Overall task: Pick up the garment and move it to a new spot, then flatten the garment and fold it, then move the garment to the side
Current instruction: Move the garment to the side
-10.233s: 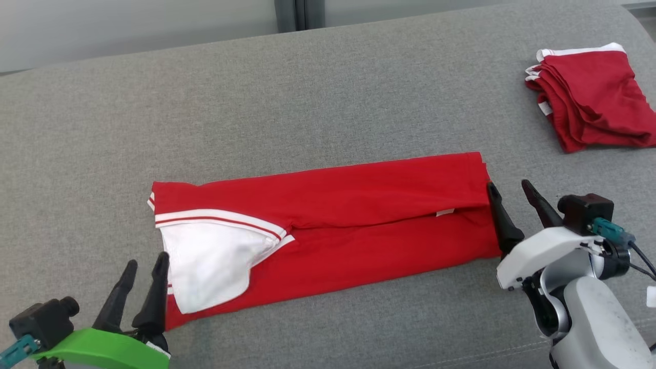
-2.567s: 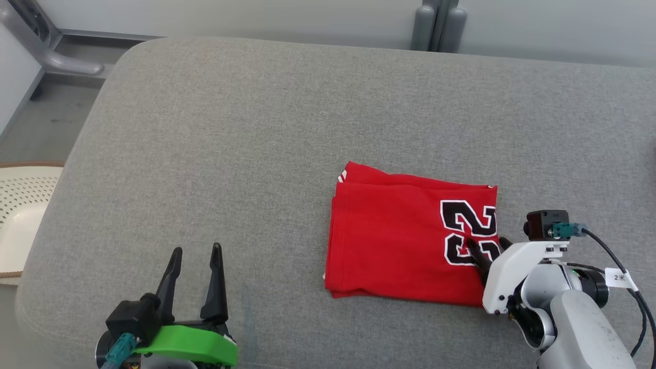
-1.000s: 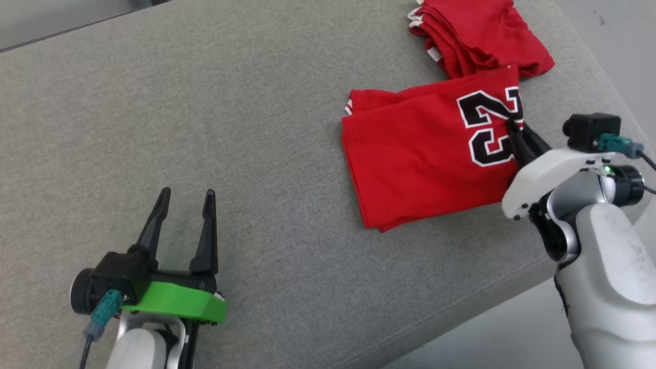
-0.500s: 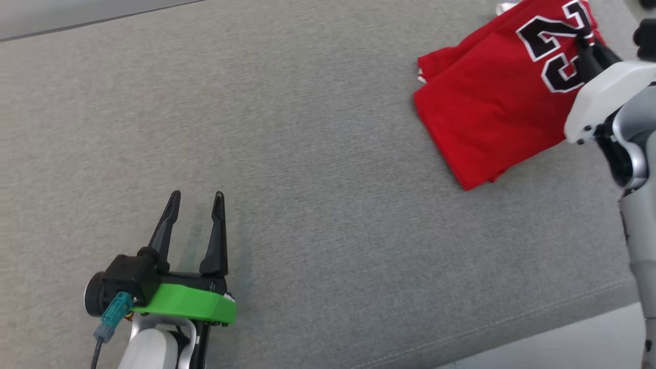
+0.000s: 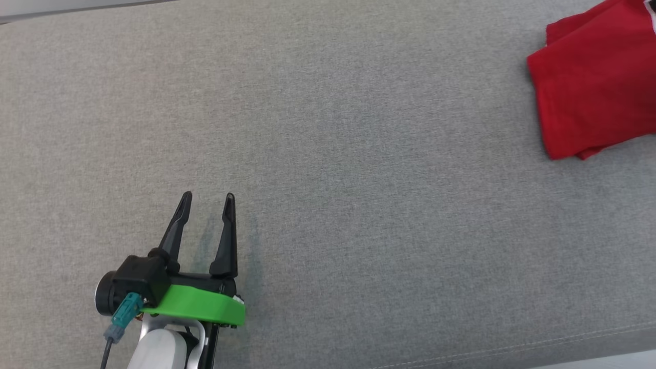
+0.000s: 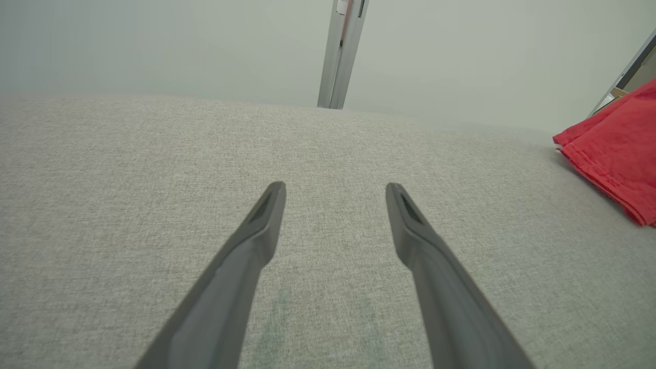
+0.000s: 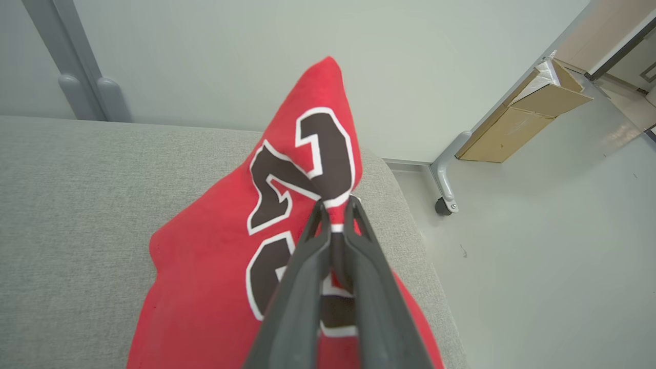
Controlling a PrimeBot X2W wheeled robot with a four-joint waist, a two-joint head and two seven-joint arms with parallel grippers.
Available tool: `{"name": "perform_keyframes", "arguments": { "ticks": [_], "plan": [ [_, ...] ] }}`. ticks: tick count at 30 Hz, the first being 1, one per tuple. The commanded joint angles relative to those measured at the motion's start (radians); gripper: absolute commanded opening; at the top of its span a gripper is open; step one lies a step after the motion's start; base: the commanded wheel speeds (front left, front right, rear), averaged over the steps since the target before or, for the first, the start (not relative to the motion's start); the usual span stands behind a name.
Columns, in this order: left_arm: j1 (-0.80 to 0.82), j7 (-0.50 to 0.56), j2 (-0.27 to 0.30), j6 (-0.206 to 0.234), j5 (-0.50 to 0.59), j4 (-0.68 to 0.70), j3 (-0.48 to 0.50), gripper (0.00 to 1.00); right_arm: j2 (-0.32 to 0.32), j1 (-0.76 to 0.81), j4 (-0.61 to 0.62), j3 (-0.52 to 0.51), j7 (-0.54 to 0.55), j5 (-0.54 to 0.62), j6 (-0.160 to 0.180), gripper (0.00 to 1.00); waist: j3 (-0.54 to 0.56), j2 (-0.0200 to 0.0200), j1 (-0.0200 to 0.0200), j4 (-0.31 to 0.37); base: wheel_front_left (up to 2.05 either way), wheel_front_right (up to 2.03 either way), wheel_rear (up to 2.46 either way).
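The folded red garment [image 5: 594, 92] lies at the head view's upper right, cut off by the frame edge, on the grey cushion [image 5: 328, 154]. In the right wrist view my right gripper [image 7: 335, 205] is shut on the garment [image 7: 215, 266] at its black and white number, with one corner lifted above the cushion. My left gripper [image 5: 207, 197] stands open at the lower left of the head view, far from the garment. The left wrist view has its fingers [image 6: 266, 225] spread over bare cushion, and the garment [image 6: 615, 148] lies at the right edge.
The cushion's right end [image 7: 405, 220] drops to the floor just past the garment. A wheeled metal frame leg [image 7: 443, 179] and a cardboard box [image 7: 523, 123] stand on the floor beyond. A grey post [image 6: 342, 51] rises behind the cushion against the pale wall.
The head camera has swung left, sending the garment and right arm off toward the upper right. The right gripper stays shut on the garment. The left gripper stays open.
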State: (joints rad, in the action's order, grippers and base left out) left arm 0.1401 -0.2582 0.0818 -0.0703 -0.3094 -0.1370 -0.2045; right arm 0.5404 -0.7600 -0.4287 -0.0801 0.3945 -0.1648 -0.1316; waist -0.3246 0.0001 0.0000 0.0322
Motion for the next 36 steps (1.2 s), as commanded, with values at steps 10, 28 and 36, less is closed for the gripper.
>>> {"name": "perform_keyframes", "arguments": {
  "ticks": [10, 28, 36],
  "plan": [
    [0.017, -0.004, 0.017, -0.006, 0.022, 0.0, -0.021, 1.0, 0.089, -0.044, -0.169, -0.017, -0.1, 0.097, 0.002, 0.0, -0.051, -0.0001, 0.0, -0.061, 0.0, 0.0, 0.0],
    [-0.012, 0.023, 0.04, 0.018, 0.009, 0.018, -0.028, 1.0, -0.048, -0.096, -0.294, -0.111, -0.372, 0.34, 0.002, 1.0, -0.018, -0.0001, 0.0, -0.029, 0.0, 0.0, 0.0],
    [0.015, 0.014, 0.036, 0.033, -0.041, 0.007, 0.026, 1.0, -0.162, -0.068, -0.253, -0.009, -0.438, 0.239, 0.002, 1.0, 0.063, -0.0001, 0.0, 0.003, 0.0, 0.0, 0.0]
  ]
}}
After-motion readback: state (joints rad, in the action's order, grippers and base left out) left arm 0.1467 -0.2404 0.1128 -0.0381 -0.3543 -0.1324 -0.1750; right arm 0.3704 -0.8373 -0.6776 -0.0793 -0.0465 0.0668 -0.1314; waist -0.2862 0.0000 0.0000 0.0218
